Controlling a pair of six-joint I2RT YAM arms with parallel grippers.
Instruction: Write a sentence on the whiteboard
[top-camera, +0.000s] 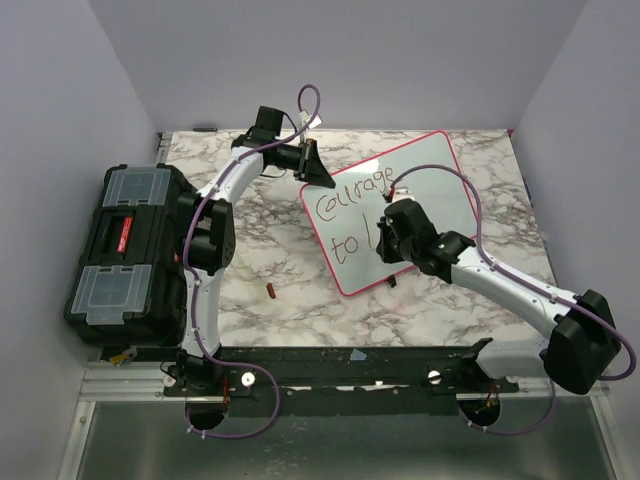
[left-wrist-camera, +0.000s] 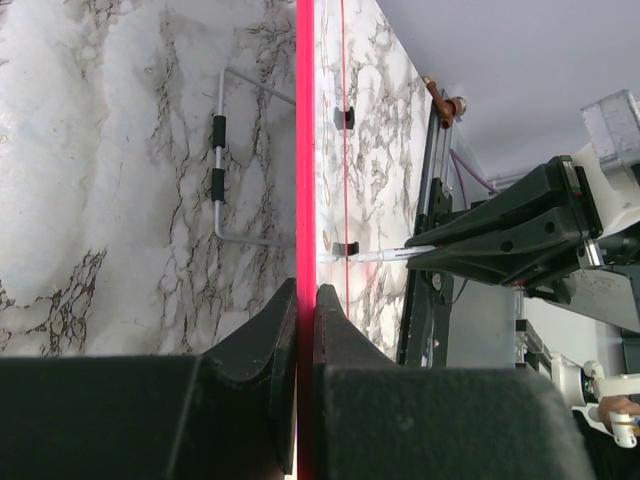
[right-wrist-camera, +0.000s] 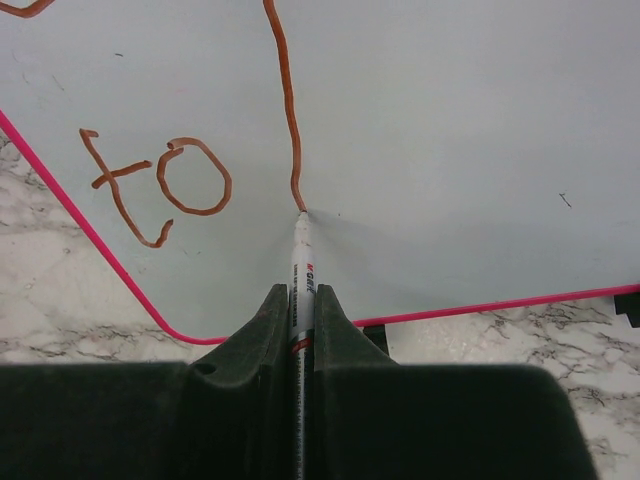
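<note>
Marble-veined table (top-camera: 280, 250): one glossy white whiteboard (top-camera: 440, 190) with a pink-red rim, right of centre, its long axis diagonal toward the far right corner. One sentence (top-camera: 350, 200) in brown lettering, two lines: "Courage", "to", plus one stroke. The left pincer (top-camera: 322, 178) is clamped on the board's far-left rim. The right pincer (right-wrist-camera: 300, 295) is closed on one white marker pen (right-wrist-camera: 301, 265), tip on the board. One black plastic toolbox (top-camera: 130, 240) at the left edge.

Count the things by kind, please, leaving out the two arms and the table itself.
whiteboard: 1
marker: 1
black toolbox: 1
small red-brown piece: 1
Total: 4
</note>
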